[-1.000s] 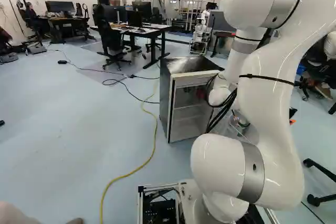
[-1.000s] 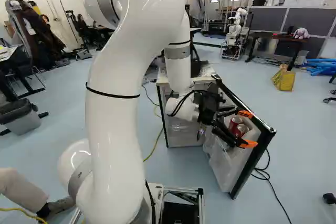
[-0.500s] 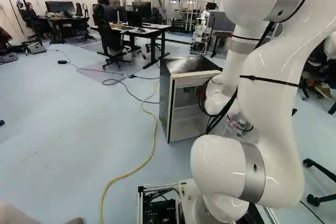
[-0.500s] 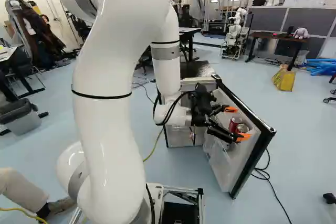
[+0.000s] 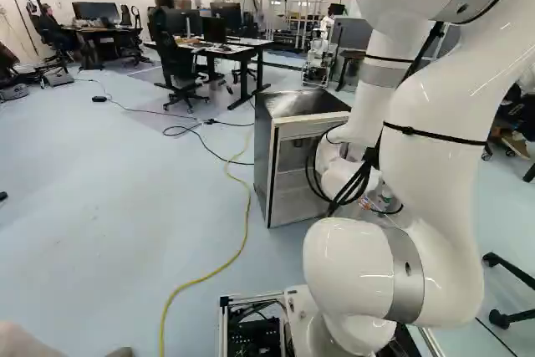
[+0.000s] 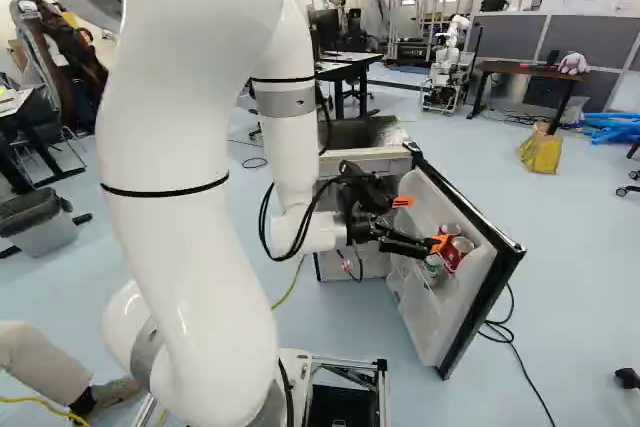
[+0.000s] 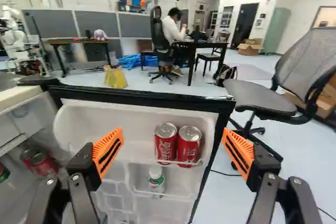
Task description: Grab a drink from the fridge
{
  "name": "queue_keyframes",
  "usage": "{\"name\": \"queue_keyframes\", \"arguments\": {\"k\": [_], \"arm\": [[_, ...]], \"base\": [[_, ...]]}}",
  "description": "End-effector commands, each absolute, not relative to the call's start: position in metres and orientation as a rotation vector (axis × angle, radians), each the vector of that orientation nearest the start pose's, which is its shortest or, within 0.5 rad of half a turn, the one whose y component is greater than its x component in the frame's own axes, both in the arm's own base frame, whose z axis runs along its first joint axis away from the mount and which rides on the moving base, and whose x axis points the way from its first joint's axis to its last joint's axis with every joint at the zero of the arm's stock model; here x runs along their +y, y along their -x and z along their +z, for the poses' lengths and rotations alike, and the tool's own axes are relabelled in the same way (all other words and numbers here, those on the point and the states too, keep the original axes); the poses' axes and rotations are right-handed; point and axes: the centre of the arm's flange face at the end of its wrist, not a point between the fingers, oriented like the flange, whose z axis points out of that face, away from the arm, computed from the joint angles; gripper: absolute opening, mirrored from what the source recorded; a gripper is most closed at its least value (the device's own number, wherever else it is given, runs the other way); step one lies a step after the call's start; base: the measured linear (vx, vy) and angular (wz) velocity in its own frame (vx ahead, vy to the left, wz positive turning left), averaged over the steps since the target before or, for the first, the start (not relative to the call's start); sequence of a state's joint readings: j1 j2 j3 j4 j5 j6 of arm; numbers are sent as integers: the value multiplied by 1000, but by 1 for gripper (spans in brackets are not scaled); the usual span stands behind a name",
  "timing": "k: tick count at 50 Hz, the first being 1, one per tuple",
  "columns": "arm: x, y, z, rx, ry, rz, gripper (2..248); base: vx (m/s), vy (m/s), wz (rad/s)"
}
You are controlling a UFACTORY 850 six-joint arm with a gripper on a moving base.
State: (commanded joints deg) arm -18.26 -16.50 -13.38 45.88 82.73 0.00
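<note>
The gripper (image 6: 421,223) is open in the right base view, level with the door's upper shelf and left of its cans. In the wrist view the gripper (image 7: 173,142) has nothing between its orange pads. Two red cans (image 7: 166,144) (image 7: 189,148) stand side by side in the upper shelf of the open fridge door (image 7: 121,109), ahead of the fingers. A small bottle (image 7: 156,180) with a white cap is on the shelf below. More red cans (image 7: 43,164) are inside the fridge, beyond one finger. The fridge (image 5: 262,156) stands left of the arm in the left base view.
An office chair (image 7: 257,95) stands just beyond the door's free edge. A yellow cable (image 5: 244,232) runs along the floor beside the fridge. Another robot (image 6: 450,42) is far behind. A person's leg (image 6: 42,359) is near the base at the left.
The arm has swung leftward in the right base view, drawing the gripper away from the door's cans toward the fridge body. Its fingers have stayed open. Base, fridge and door have not moved.
</note>
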Motion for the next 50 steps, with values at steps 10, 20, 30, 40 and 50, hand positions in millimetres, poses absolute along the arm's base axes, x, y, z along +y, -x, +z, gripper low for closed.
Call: {"name": "queue_keyframes", "arguments": {"k": [10, 20, 30, 40, 50], "arm": [[-134, -259, 291, -914, -1803, 1474, 247], [-121, -263, 291, -820, -1897, 1546, 247], [-114, -269, 290, -736, -1974, 1609, 247], [-107, -276, 283, -648, -2065, 1648, 247], [-99, -282, 274, -557, -2162, 1677, 247]], "base": [[0, 0, 0], [0, 0, 0], [0, 0, 0], [0, 0, 0], [0, 0, 0]]}}
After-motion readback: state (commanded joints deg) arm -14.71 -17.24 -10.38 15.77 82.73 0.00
